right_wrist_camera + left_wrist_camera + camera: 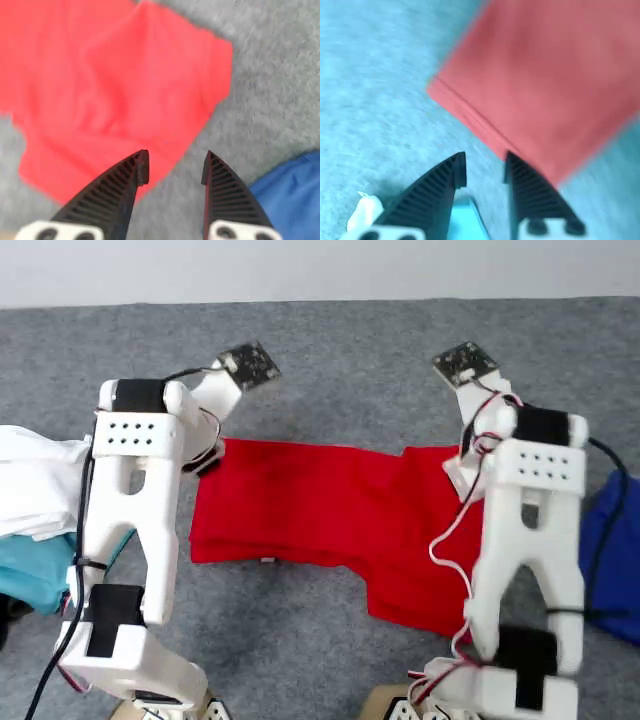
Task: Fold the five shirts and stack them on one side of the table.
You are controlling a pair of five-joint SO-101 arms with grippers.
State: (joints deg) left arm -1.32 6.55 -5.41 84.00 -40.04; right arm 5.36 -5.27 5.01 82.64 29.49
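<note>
Stretching sideways, the red shirt point(320, 505) had my left end effector point(485, 170) at one end and my right end effector point(174, 167) at the other, both partly open.

1. A red shirt point(320, 505) is seen spread across the middle of the grey desk point(350, 350). Its left part is folded into a flat band, and its right part reaches nearer the arms' bases.
2. The left arm point(135, 490) is held over the shirt's left end, the right arm point(525, 530) over its right end.
3. A white shirt point(35, 485) is laid at the desk's left edge, with a teal shirt point(35, 575) touching its near side.
4. A blue shirt point(612, 540) is found at the right edge, partly hidden behind the right arm.
</note>
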